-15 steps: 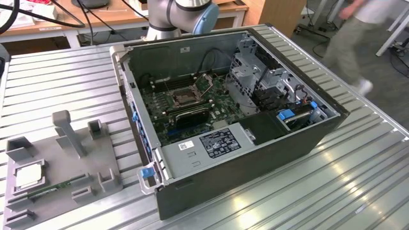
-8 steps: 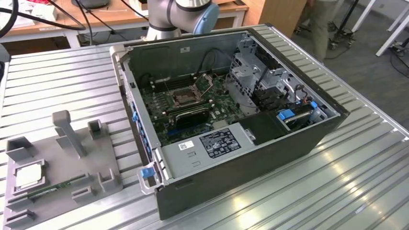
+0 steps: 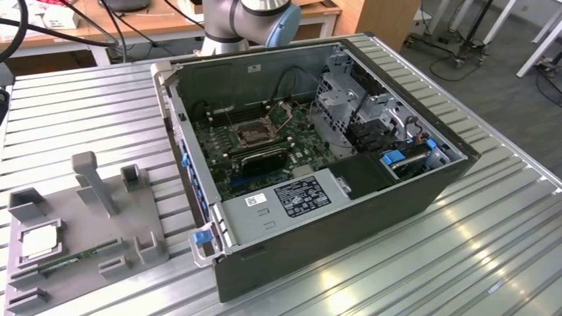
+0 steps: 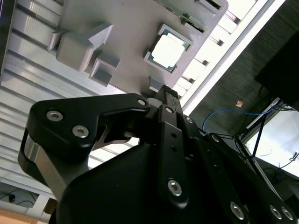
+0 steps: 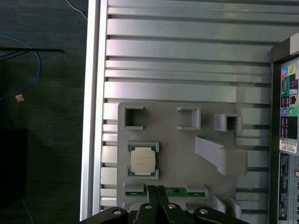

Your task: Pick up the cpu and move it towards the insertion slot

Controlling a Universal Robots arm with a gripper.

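Observation:
The cpu (image 3: 39, 242) is a small square chip with a pale metal face, lying flat in a recess of the grey fixture (image 3: 88, 227) at the exterior view's left. Both wrist views look down on the cpu (image 5: 142, 161) (image 4: 168, 50). My gripper (image 5: 158, 190) (image 4: 167, 91) hangs high above the fixture, a little to one side of the chip. Its two black fingers are pressed together with nothing between them. The insertion slot (image 3: 255, 135) is a silver-framed square socket on the motherboard inside the open computer case (image 3: 351, 217).
A long green memory stick (image 5: 166, 191) lies in the fixture beside the cpu. Grey posts and a tall wedge (image 3: 92, 181) rise from the fixture. The case walls, drive cages (image 3: 351, 99) and cables surround the socket. The ribbed metal table (image 3: 457, 263) ends near the fixture.

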